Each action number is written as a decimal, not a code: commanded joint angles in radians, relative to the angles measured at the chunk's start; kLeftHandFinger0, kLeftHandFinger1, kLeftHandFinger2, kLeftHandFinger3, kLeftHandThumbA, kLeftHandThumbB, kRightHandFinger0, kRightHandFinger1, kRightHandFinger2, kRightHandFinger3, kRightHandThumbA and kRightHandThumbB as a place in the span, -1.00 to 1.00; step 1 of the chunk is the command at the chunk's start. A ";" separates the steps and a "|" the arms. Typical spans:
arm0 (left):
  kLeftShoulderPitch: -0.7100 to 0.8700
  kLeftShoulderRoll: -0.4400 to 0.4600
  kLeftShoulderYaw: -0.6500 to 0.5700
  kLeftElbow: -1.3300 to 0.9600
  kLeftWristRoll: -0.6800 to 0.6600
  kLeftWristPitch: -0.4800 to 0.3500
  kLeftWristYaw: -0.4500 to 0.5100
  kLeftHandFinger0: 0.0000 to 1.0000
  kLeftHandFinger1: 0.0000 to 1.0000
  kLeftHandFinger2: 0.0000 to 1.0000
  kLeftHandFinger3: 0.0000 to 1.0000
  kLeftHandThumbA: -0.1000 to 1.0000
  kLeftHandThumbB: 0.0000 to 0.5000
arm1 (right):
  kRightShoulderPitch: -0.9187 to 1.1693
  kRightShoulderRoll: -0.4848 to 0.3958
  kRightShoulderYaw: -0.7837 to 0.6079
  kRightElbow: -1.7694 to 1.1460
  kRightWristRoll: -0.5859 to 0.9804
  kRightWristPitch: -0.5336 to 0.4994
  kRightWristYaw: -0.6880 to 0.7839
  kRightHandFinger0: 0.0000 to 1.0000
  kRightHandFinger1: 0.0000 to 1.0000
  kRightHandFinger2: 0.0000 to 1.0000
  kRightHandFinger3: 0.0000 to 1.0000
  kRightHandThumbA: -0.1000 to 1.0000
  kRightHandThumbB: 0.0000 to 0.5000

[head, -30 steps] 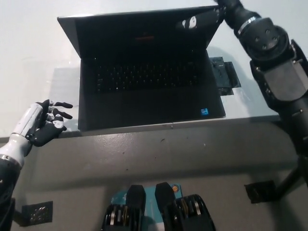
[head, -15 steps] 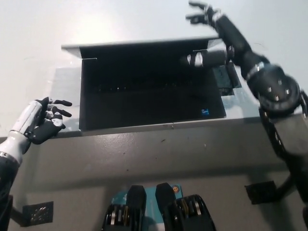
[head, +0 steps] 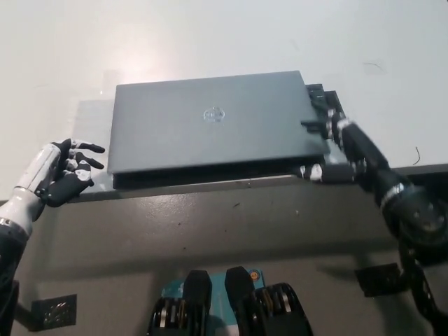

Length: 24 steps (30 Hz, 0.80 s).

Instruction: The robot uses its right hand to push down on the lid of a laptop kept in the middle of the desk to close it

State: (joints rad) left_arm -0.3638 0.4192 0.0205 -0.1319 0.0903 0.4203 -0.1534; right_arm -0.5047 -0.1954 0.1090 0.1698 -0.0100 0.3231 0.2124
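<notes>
The laptop [head: 213, 122] is seen mid desk [head: 63, 56], lid nearly flat; a thin gap is left at 6 o'clock. The closing step is judged almost done. The right hand [head: 334, 143] is at the lid's 3 o'clock edge; fingers can't be told. A last press, then pull-back, is needed. The left hand [head: 61, 173], at 9 o'clock, is rested w/ fingers apart, nothing held.

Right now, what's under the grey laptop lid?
The flat grey laptop lid covers the keyboard and screen, so neither shows. Only the laptop's dark front edge peeks out, on the pale desk.
</notes>
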 commanded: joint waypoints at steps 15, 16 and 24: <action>-0.062 0.039 0.008 -0.024 0.016 0.028 -0.013 -0.39 -0.25 0.01 0.23 -1.00 -0.99 | 0.088 0.105 -0.059 0.023 0.075 0.031 0.015 0.93 0.77 0.71 1.00 1.00 -0.13; -0.057 0.037 0.011 -0.027 0.013 0.021 -0.013 -0.41 -0.26 0.01 0.24 -1.00 -1.00 | 0.085 0.106 -0.061 0.023 0.078 0.029 0.016 0.92 0.75 0.68 1.00 1.00 -0.08; -0.051 0.039 0.014 -0.024 0.011 0.020 -0.014 -0.49 -0.29 -0.02 0.22 -1.00 -0.97 | 0.059 0.082 -0.120 -0.078 0.141 0.060 0.023 0.86 0.72 0.67 1.00 1.00 -0.03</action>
State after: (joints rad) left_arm -0.3852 0.4199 0.0201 -0.1274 0.0932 0.4347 -0.1555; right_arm -0.4395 -0.1007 0.0128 0.1579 0.0650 0.3354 0.2019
